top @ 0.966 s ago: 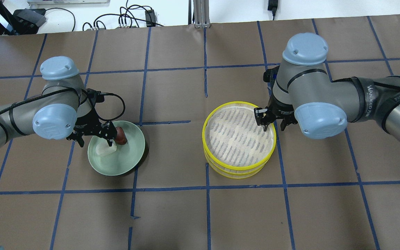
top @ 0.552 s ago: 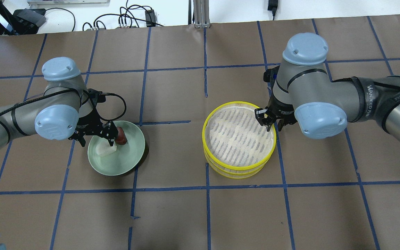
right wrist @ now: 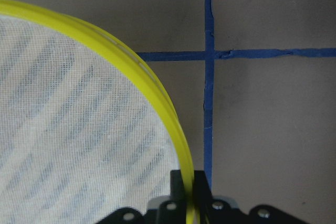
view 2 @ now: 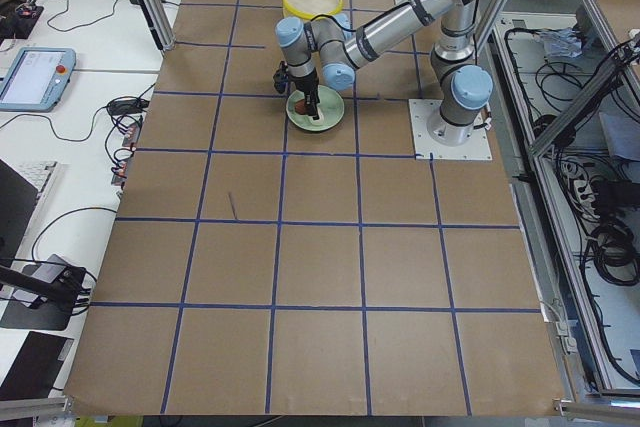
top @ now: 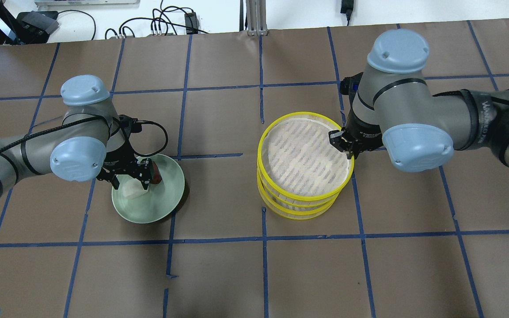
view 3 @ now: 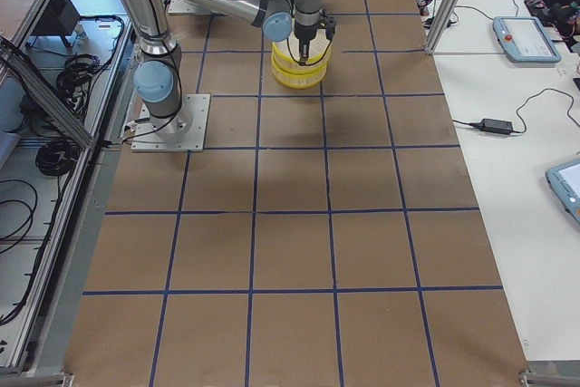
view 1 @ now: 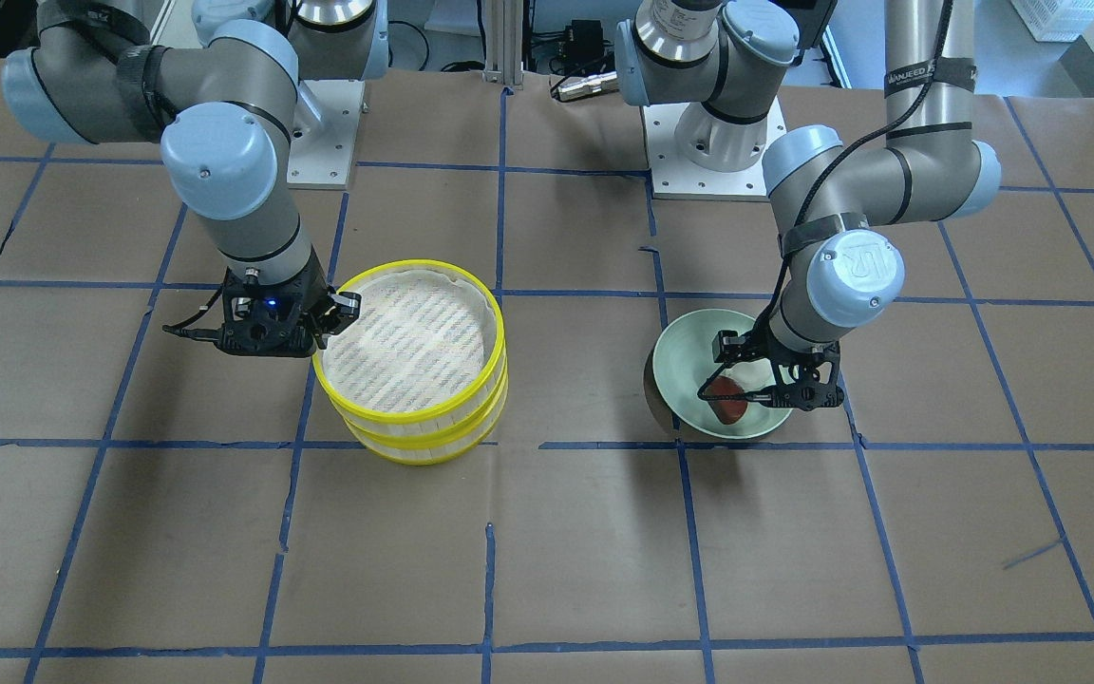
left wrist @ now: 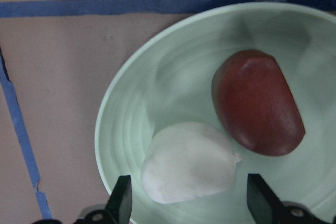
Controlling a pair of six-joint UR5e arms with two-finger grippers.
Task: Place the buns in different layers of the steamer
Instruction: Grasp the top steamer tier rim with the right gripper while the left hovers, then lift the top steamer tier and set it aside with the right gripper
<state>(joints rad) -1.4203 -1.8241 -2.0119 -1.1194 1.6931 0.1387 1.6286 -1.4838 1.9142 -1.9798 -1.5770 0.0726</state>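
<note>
The white bun [left wrist: 189,163] and the reddish-brown bun [left wrist: 257,103] lie side by side in the pale green plate [left wrist: 157,77]. My left gripper [left wrist: 190,203] is open, with one finger on each side of the white bun. The overhead view shows it [top: 129,181] over the white bun [top: 131,191], with the red bun [top: 155,173] beside it. My right gripper [right wrist: 188,182] is shut on the yellow rim of the steamer's top tray [top: 303,154]. It holds that tray slightly above the lower tray [top: 298,214]. Both trays look empty.
Brown paper with blue tape lines covers the table. Cables and boxes [top: 161,24] and a metal post [top: 254,17] lie beyond its far edge. The arm bases [view 1: 718,142] stand on the robot's side. The plate [top: 148,212] sits left of the steamer.
My right gripper has shut on the top tray's rim and raised the tray off the lower one. My left gripper has shifted slightly and now straddles the white bun.
</note>
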